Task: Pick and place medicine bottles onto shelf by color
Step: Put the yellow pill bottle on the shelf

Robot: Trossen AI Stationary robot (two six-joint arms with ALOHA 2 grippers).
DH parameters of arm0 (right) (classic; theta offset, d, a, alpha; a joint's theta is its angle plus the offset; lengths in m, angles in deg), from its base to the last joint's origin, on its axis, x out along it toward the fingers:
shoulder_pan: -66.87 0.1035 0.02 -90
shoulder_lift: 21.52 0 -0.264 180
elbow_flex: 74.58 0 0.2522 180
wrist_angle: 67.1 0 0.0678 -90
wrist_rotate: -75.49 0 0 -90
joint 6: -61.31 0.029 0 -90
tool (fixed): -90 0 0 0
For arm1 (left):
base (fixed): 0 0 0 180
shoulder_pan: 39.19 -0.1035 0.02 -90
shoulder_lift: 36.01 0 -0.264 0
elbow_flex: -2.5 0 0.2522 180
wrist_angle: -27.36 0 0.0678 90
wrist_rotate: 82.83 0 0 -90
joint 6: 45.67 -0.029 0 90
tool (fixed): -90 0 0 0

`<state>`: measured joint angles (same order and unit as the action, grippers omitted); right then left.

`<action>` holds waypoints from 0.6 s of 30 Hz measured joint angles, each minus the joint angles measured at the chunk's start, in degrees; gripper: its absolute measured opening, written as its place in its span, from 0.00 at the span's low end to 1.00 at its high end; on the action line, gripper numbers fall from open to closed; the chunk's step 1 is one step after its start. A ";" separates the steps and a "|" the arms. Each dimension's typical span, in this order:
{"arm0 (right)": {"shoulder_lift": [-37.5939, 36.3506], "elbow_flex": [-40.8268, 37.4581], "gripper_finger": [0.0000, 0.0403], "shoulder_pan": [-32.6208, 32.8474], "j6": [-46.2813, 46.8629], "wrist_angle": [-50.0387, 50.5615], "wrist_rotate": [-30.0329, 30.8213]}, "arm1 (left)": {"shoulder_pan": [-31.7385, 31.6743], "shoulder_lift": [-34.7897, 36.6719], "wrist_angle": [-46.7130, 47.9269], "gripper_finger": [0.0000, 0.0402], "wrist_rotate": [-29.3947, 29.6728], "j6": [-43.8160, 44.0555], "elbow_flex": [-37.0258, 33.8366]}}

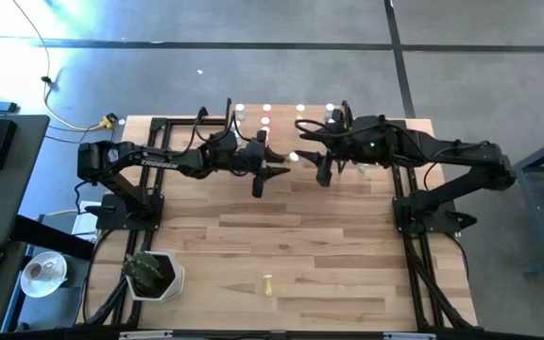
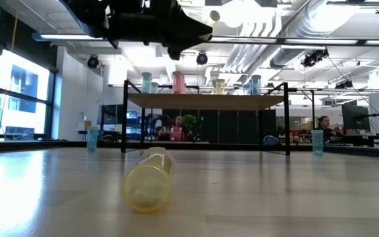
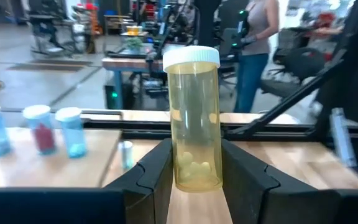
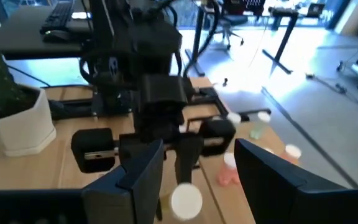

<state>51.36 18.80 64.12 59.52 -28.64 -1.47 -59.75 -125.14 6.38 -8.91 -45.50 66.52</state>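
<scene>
My left gripper (image 1: 285, 168) is shut on a yellow medicine bottle (image 3: 193, 118) with a white cap, held high above the table's far middle. My right gripper (image 1: 312, 154) faces it from the right and stands open, touching nothing; in the right wrist view the bottle's cap (image 4: 186, 200) shows beyond its fingers. The shelf (image 2: 206, 101) stands at the far edge on black legs, with several bottles (image 2: 178, 82) upright on its board. Another yellow bottle (image 2: 150, 179) lies on its side near the front edge (image 1: 268, 283). My left gripper pinches the lower half of the yellow bottle's body (image 3: 194, 165) between its two fingers (image 3: 157, 171). The fingers reach in level from the table's left. The bottle stands upright, cap up, lifted clear of the table, with small pills in its bottom.
Blue and red bottles (image 3: 39, 127) stand in a group on wood beside the held bottle. Two single blue bottles (image 2: 92, 139) (image 2: 317, 141) stand on the table by the shelf's ends. A potted plant (image 1: 151, 274) sits at the near left. A person (image 3: 257, 37) stands beyond the table.
</scene>
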 joint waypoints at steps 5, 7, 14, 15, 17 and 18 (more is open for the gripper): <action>0.65 0.00 0.47 -1.61 1.85 2.47 -5.55 | 1.23 0.00 -0.26 0.27 1.75 -2.48 0.00; 1.27 -0.02 0.47 -2.31 1.85 3.62 -7.97 | 1.79 0.00 -0.64 0.27 1.76 -3.59 0.00; 3.31 0.00 0.47 -3.30 -0.66 6.01 -15.67 | 3.58 0.00 -1.15 0.27 4.50 -7.52 0.00; 3.34 0.00 0.47 -3.28 -1.09 6.11 -16.41 | 3.72 0.00 -1.13 0.27 5.22 -8.20 0.00; 3.34 0.00 0.47 -3.25 -1.55 6.36 -16.79 | 3.81 0.00 -1.28 0.27 5.68 -8.94 0.00; 3.34 0.00 0.47 -3.25 -1.43 6.40 -16.81 | 3.81 0.00 -1.47 0.27 5.75 -9.26 0.00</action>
<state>54.70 18.80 60.87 58.09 -22.25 -18.28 -55.94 -125.14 4.92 -3.16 -54.77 66.52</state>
